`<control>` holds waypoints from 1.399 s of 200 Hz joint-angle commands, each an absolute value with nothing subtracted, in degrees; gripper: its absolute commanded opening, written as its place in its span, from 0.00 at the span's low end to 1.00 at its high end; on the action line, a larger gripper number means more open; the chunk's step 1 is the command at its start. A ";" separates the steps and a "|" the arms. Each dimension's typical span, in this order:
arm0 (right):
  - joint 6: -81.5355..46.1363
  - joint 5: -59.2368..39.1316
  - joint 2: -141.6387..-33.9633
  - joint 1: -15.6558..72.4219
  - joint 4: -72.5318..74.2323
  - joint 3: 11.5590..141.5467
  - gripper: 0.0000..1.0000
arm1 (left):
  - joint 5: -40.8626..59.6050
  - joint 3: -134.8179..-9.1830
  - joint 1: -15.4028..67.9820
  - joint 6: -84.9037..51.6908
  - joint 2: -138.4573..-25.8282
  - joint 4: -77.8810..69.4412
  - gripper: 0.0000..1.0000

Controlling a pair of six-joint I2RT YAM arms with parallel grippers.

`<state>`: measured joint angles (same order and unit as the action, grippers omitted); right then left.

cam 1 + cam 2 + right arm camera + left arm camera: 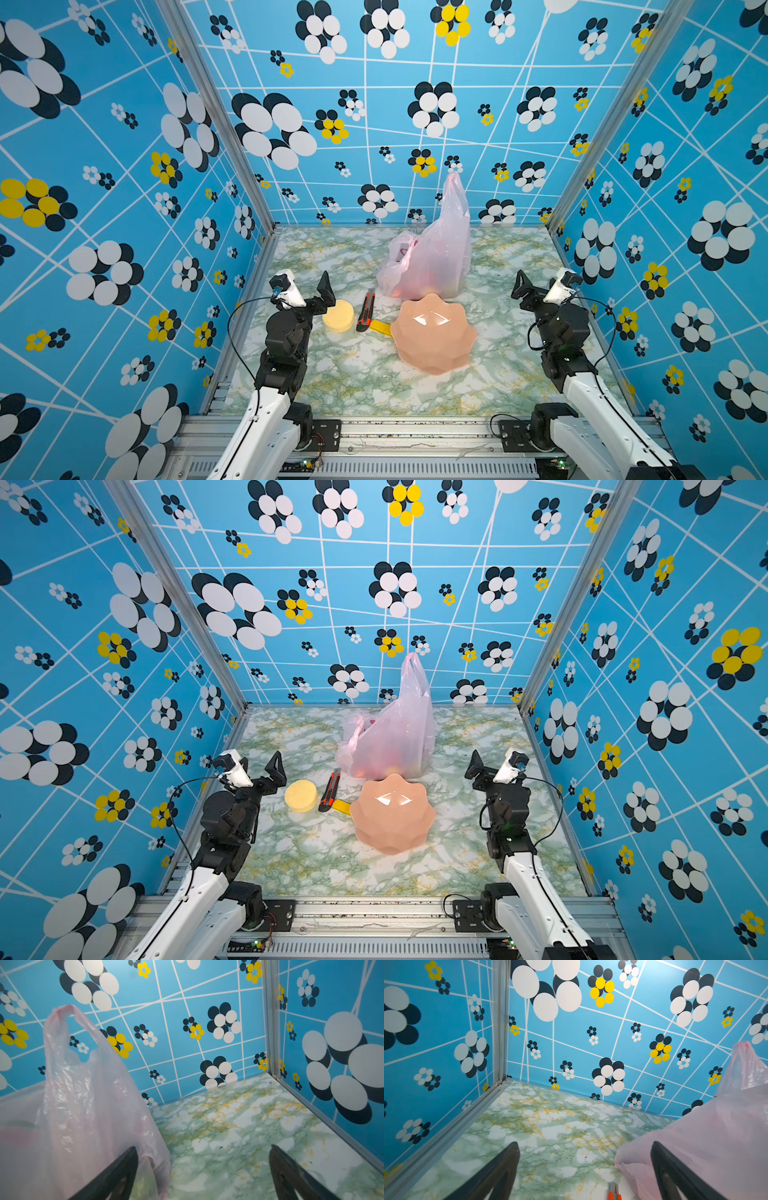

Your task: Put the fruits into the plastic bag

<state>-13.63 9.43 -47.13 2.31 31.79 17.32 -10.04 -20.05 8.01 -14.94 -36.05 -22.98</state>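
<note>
Left jaws gaping wide and gripping nothing, hovering left beside a yellow disc (338, 316), right jaws likewise gaping empty at the right, fruits (417, 286) showing dimly inside the pink plastic bag (436, 249) standing far-centre on the counter (353, 374), pink bowl (432, 338) sitting just nearer.

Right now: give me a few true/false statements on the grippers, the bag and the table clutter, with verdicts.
1. The left gripper and right gripper are both open and empty. True.
2. The bag lies flat. False: it stands upright, one handle sticking up.
3. Red and yellow fruit shows through the bag's lower part. True.
4. The box cutter lies between the yellow disc and the bowl. True.
5. More fruit lies loose on the table. False: none shows there.
</note>
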 commanded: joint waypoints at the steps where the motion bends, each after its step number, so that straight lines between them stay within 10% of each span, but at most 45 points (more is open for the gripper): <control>1: -9.03 12.87 -46.44 2.02 32.59 14.74 0.99 | -13.62 -16.93 6.41 -14.25 -34.10 -24.08 0.99; 174: -2.96 16.64 -92.29 2.02 80.65 9.34 0.99 | -11.83 -11.26 -3.11 -13.32 -41.88 -28.12 0.99; 280: -2.44 14.76 -90.17 2.02 69.40 14.04 0.99 | -3.30 -16.12 -4.40 -6.61 -69.91 -45.41 0.99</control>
